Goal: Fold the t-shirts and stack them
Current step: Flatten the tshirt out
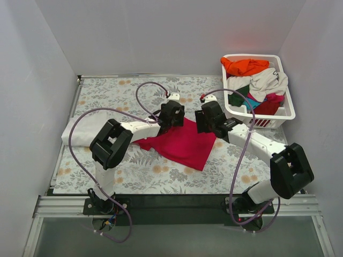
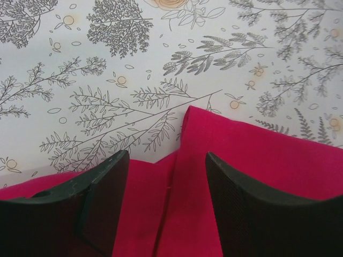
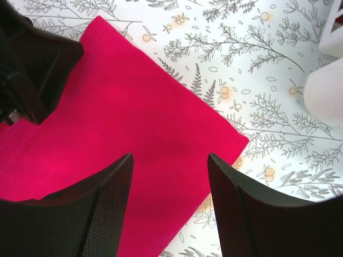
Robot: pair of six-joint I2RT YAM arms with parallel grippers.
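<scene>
Over crimson t-shirt (image 1: pixel 185 145): left gripper (image 2: pixel 166 159), right gripper (image 3: pixel 170 159).

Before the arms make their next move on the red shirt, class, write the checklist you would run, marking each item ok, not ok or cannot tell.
1. Left pincer open: ok.
2. Right pincer open: ok.
3. Both pincers over the red shirt: ok.
4. Fingertips touching the red shirt: cannot tell.
5. Red shirt wholly on the table, apart from the basket: ok.
</scene>
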